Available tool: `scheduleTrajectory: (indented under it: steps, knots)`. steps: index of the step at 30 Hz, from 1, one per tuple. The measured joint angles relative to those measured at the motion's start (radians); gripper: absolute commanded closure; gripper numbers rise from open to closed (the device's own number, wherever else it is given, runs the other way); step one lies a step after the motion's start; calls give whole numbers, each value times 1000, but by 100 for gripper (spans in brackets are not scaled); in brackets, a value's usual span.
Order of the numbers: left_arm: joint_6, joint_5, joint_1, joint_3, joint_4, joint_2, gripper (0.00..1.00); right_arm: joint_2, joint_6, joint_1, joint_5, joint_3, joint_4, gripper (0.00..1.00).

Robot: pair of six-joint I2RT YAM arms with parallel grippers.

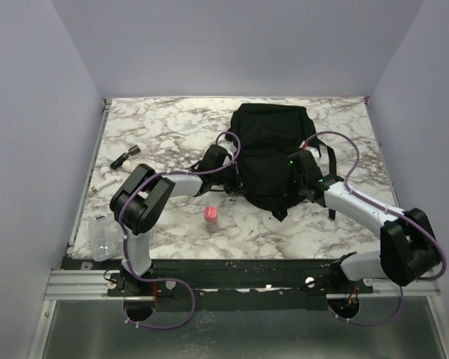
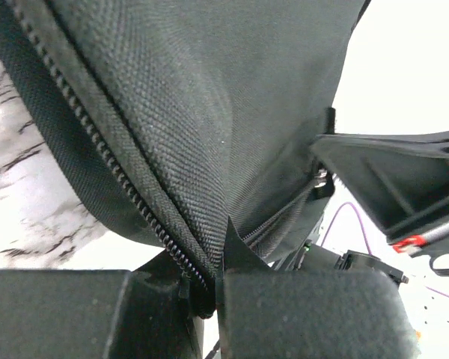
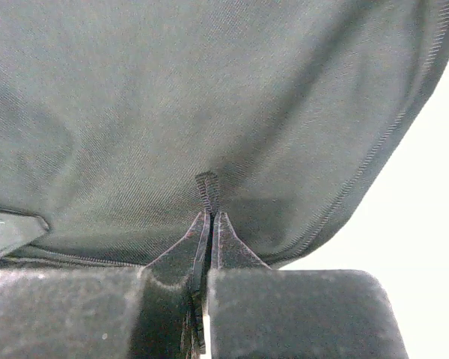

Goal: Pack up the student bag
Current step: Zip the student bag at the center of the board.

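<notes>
The black student bag [image 1: 272,153] lies at the back middle of the marble table. My left gripper [image 1: 228,161] is at the bag's left side, shut on a fold of its fabric by the zip [image 2: 135,194]. My right gripper [image 1: 303,168] is at the bag's right side, shut on a black fabric tab or zip pull [image 3: 207,191] of the bag. The bag's fabric [image 3: 194,97] fills the right wrist view. A small pink bottle [image 1: 211,218] stands on the table in front of the bag, between the arms.
A small dark object [image 1: 124,157] and a small white object [image 1: 103,182] lie at the table's left. A clear plastic container [image 1: 103,238] sits at the near left edge. Purple cables [image 1: 337,142] loop over both arms.
</notes>
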Motion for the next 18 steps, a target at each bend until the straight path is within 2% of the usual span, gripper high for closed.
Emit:
scheduleTrajectory:
  steps: [3,7,10,14,16,18]
  knots:
    - [1,6,14,-18,8,-9,100,-108,48,-48,-9,-42,33,100]
    - [8,30,29,-22,17,-13,100,-246,116,-201,-107,-142,100,100]
    - [24,41,40,-31,16,-20,82,-263,146,-272,-181,-182,137,100]
    - [61,60,54,-47,8,-39,52,-260,159,-277,-282,-197,181,100]
    - [98,70,60,-74,-3,-79,44,-259,153,-277,-327,-197,200,100]
    - [124,82,61,-103,-11,-134,40,-259,135,-277,-367,-197,214,99]
